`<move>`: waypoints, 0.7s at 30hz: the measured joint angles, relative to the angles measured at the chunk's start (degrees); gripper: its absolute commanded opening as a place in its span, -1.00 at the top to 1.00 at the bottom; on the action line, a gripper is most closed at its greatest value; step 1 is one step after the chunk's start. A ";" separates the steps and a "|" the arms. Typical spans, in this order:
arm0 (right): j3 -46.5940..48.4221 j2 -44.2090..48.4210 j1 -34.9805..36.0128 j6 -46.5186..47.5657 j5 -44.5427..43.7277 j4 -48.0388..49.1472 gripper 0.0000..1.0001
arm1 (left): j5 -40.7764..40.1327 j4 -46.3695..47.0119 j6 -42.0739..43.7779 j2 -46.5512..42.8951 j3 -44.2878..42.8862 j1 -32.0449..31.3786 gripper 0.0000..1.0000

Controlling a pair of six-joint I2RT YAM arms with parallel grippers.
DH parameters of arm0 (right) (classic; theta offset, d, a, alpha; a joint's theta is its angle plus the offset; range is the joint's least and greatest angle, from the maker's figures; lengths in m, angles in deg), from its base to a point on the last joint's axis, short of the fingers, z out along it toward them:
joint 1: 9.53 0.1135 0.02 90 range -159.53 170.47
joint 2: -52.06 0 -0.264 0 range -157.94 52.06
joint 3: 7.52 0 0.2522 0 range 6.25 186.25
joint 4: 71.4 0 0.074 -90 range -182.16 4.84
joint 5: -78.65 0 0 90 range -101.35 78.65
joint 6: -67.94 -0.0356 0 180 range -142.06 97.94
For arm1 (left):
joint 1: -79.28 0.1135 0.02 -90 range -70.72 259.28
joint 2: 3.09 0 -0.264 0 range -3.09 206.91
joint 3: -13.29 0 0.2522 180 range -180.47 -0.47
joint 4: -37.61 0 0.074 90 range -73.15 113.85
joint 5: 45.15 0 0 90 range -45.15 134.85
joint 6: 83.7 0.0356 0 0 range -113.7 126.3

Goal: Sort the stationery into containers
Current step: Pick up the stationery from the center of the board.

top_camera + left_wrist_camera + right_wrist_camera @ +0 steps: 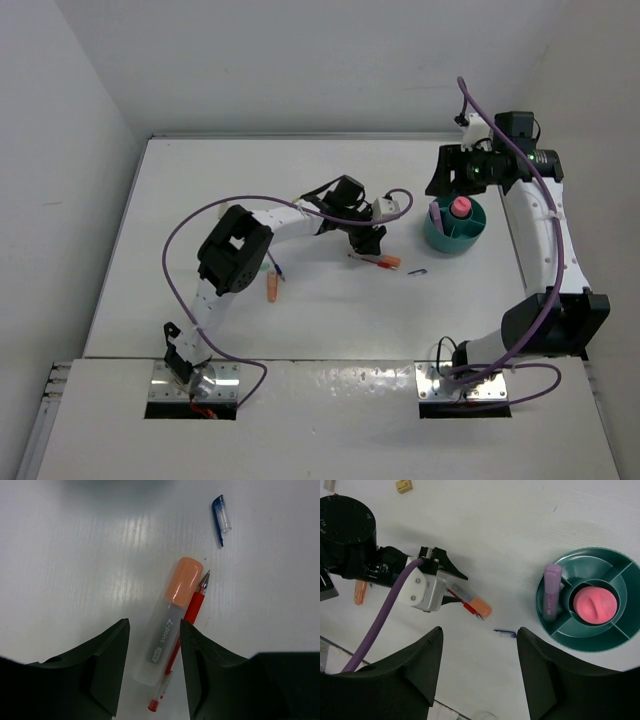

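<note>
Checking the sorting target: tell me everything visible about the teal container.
The teal container is a round, plastic-looking organiser: a central cup ringed by outer compartments split by radial walls. It stands upright on the white table. A pink round-topped item fills the central cup; a lilac marker stands in one outer compartment. Other visible compartments look empty.

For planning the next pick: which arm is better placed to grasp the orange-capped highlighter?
Left. The left gripper stands open astride the highlighter; the right gripper hangs open near the teal container.
</note>
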 measured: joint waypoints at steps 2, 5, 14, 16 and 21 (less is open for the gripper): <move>-0.42 0.00 -0.17 -0.02 0.35 -0.07 -0.20 | -0.81 0.00 0.59 0.33 0.00 0.00 -0.02; -0.59 0.00 -0.63 -0.04 0.50 -0.07 -0.20 | -1.60 -0.76 1.64 1.07 0.00 0.00 -0.06; -0.59 -0.79 -1.27 -0.52 1.11 -0.09 -0.19 | -0.76 -1.97 2.86 1.49 0.02 -0.02 -0.05; -0.59 -0.98 -1.42 -0.74 1.33 -0.09 -0.19 | -0.70 -1.95 2.86 1.49 0.11 -0.02 -0.04; -0.59 -1.01 -1.73 -1.09 1.90 -0.09 -0.19 | -2.21 -1.97 3.32 1.66 0.55 -0.09 0.01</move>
